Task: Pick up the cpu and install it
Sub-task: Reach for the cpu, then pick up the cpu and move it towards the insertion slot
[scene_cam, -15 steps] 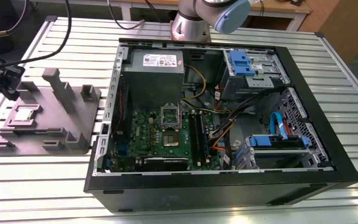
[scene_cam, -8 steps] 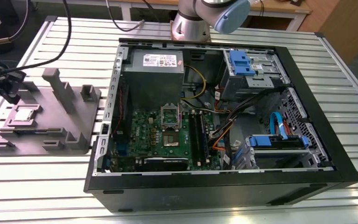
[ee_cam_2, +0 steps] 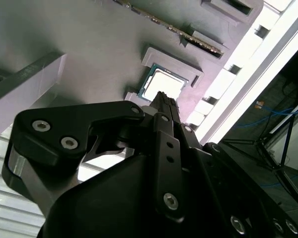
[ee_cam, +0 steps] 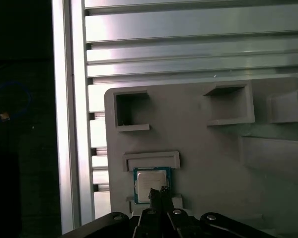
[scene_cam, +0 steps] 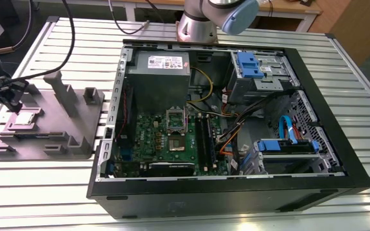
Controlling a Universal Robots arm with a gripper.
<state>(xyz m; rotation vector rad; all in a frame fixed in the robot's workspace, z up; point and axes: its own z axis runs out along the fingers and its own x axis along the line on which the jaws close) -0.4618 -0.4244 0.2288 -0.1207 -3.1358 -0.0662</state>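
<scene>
The cpu (ee_cam: 151, 178) lies flat in a shallow square recess of the grey fixture plate (ee_cam: 213, 139), silvery top up, with a thin green edge showing round it. In the first wrist view we look straight down on it. The tool (ee_cam: 159, 191) hangs over one edge of the chip, its two slim black fingers pressed together with nothing between them. The second wrist view looks along the tool's black linkage instead and shows the fingertips drawn into one narrow point just short of the chip. We cannot tell whether they touch it.

The exterior view gives us the wider setting. The plate sits at the exterior view's left on the slatted aluminium bench (scene_cam: 44, 192), just beside the open black computer case (scene_cam: 236, 197). Inside the case we see the green motherboard (scene_cam: 150, 139) and its metal-framed socket (scene_cam: 175, 143), well apart from the cpu. The arm's base (scene_cam: 201, 24) stands at the upper middle, beyond the case.
</scene>
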